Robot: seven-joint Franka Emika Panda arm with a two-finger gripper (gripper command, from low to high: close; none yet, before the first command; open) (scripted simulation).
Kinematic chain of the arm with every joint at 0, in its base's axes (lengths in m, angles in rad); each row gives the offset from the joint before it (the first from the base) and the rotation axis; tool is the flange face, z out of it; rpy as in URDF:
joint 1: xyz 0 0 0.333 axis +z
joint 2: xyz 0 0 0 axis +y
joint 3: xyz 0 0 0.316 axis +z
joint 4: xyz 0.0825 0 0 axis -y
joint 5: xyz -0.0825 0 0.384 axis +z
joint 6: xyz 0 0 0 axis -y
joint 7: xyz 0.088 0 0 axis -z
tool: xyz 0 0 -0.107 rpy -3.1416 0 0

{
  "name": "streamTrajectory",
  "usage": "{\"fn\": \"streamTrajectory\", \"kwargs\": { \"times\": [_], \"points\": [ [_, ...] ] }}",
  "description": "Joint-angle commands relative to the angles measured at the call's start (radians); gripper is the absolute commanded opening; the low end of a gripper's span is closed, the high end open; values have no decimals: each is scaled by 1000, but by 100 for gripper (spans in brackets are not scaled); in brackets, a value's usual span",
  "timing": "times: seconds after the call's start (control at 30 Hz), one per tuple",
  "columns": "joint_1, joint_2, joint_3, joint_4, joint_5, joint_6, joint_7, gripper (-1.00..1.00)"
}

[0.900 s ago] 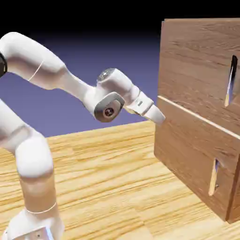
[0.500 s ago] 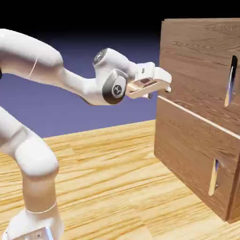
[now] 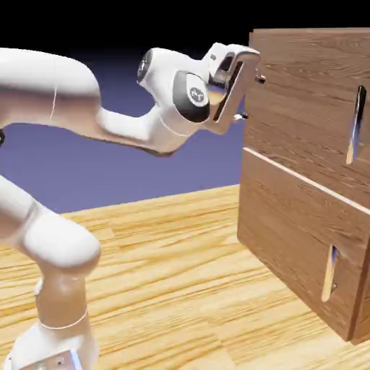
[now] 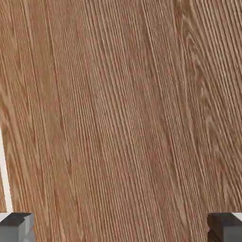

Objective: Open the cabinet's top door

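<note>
Two handles (image 3: 355,124) show only in the exterior view; the tool (image 3: 251,97) is spread wide, holding nothing.

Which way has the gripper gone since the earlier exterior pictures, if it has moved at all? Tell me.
Yes: upward. The gripper was near the seam between the doors; now it is well above it, beside the top door.
</note>
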Motion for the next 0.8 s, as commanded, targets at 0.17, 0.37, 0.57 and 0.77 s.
{"fn": "streamTrajectory", "kwargs": {
  "times": [0.17, 0.37, 0.57, 0.77],
  "points": [
    [116, -35, -125, 83, -261, 3, -127, 0],
    [233, -70, -251, 166, -522, 5, -253, 0],
    [349, -105, -376, 249, -783, 8, -380, 0],
    [465, -141, -501, 331, -1044, 10, -506, 0]
  ]
}}
